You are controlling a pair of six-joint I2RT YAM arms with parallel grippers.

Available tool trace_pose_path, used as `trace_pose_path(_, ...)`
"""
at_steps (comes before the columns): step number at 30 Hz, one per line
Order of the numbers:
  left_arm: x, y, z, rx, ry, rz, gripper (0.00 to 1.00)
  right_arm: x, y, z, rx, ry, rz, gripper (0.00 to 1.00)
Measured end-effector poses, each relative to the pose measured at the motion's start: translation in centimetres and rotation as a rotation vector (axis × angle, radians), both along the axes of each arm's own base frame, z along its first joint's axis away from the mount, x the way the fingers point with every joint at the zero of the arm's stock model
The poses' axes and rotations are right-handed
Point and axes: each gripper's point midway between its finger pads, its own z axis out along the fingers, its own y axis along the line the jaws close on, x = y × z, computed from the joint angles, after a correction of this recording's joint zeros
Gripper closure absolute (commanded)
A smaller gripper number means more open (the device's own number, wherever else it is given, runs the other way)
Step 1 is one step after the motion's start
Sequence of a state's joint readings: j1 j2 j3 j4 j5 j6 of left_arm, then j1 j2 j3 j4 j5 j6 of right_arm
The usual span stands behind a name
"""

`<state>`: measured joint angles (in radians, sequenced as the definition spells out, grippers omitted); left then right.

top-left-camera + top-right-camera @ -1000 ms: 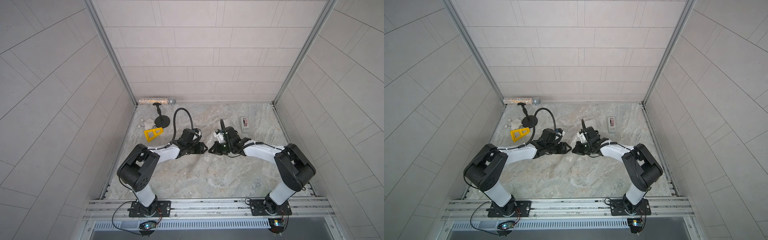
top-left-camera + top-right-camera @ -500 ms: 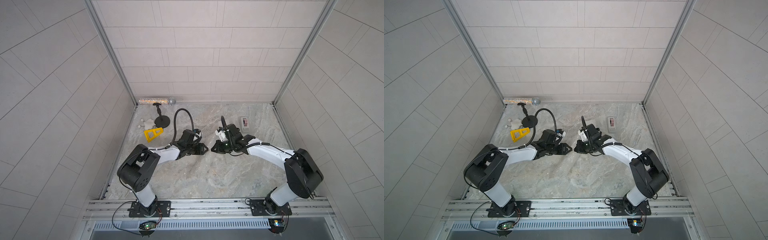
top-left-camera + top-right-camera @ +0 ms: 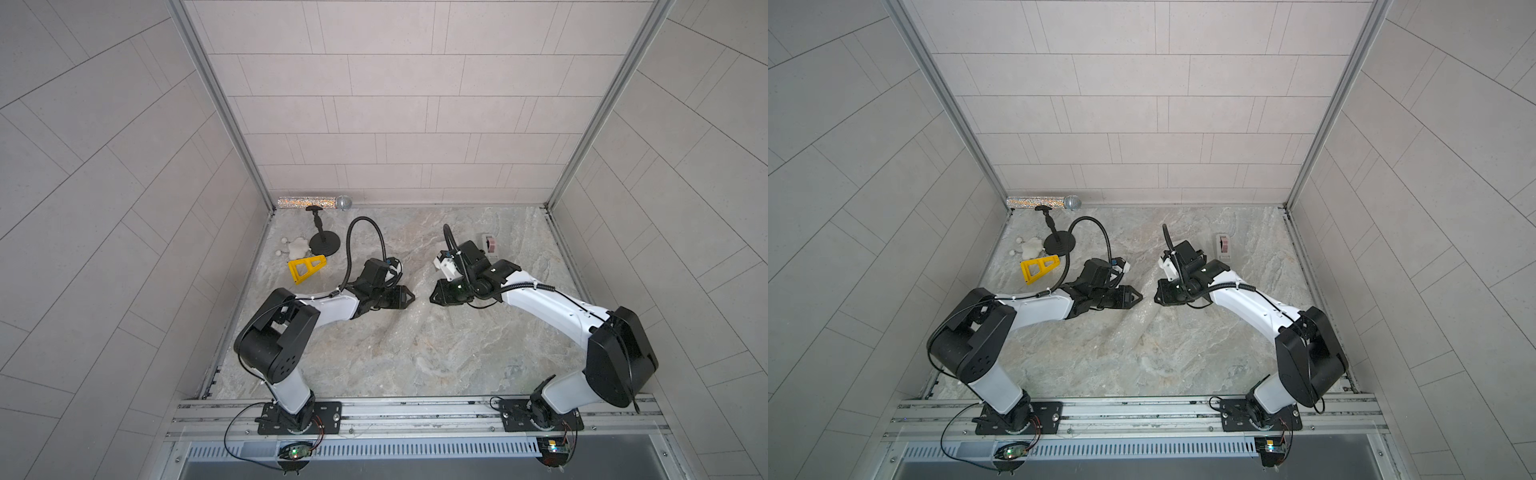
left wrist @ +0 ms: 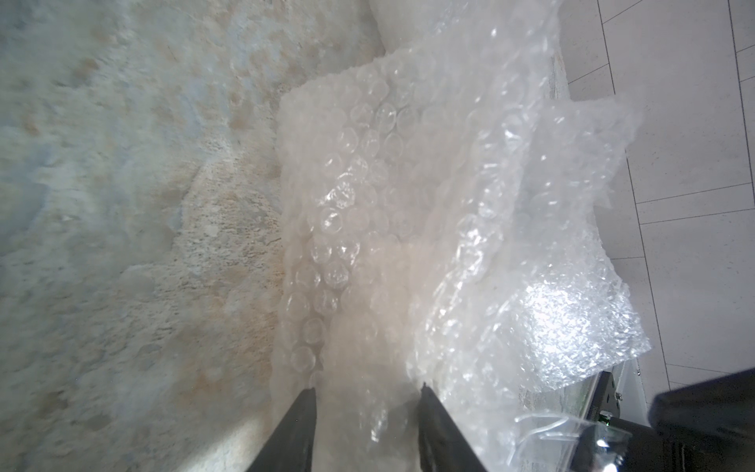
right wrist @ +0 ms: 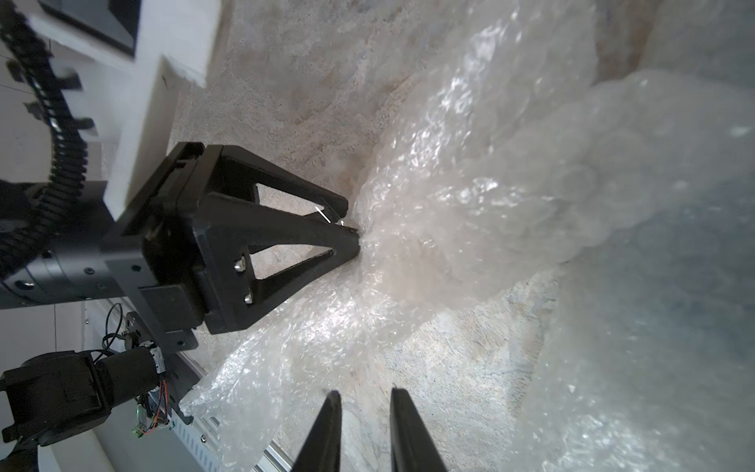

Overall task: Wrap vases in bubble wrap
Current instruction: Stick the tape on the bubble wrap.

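The bubble wrap [image 4: 408, 184] lies bunched and folded on the marble table, faint in both top views [image 3: 399, 328]. My left gripper [image 4: 366, 388] is shut on a thick fold of it, and the wrap fills the gap between its fingers. The right wrist view shows the left gripper's fingertips [image 5: 353, 237] pinching the gathered bubble wrap [image 5: 470, 184]. My right gripper [image 5: 366, 391] is open a little, with bare table between its fingers and the wrap's edge just beside one finger. In a top view the left gripper [image 3: 410, 297] and right gripper [image 3: 432, 296] face each other closely. The vases are hidden.
At the back left are a yellow triangular part [image 3: 306, 269], a black stand [image 3: 324, 243], small white pieces [image 3: 296, 248] and a glittery microphone [image 3: 313, 203] along the wall. A tape dispenser [image 3: 490, 243] sits behind my right wrist. Tiled walls enclose three sides.
My right gripper's jaws have parted from shut and let go of the wrap, and the right arm's elbow has swung outward. The left gripper has kept its hold and place.
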<state>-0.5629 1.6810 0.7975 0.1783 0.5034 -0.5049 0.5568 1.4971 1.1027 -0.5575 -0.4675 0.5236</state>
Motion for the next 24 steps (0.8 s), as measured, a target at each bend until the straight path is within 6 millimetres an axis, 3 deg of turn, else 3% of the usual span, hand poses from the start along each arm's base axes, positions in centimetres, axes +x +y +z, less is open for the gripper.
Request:
trace_pose_path(7, 0.0, 0.0, 0.0, -0.001, 0.001, 0.001, 0.56, 1.1, 3.4, 1.5, 0.137, -0.054, 0.008, 0.94)
trace_pose_path(10, 0.0, 0.0, 0.0, -0.001, 0.002, 0.002, 0.56, 1.9, 4.8, 0.0, 0.154, -0.026, 0.016, 0.95)
trace_pose_path(13, 0.0, 0.0, 0.0, -0.001, 0.002, 0.002, 0.56, 2.4, 4.4, -2.6, 0.125, 0.008, 0.000, 0.98)
trace_pose_path(17, 0.0, 0.0, 0.0, 0.001, 0.001, 0.004, 0.56, 2.7, 2.1, -5.2, 0.112, 0.053, -0.054, 0.99)
trace_pose_path(19, 0.1, 0.0, 0.0, 0.001, 0.000, 0.004, 0.56, 2.9, 1.4, -5.6, 0.113, 0.061, -0.072, 0.99)
trace_pose_path(24, 0.1, 0.0, 0.0, 0.003, 0.001, 0.006, 0.56, 2.7, 1.9, -4.8, 0.188, 0.059, -0.073, 0.99)
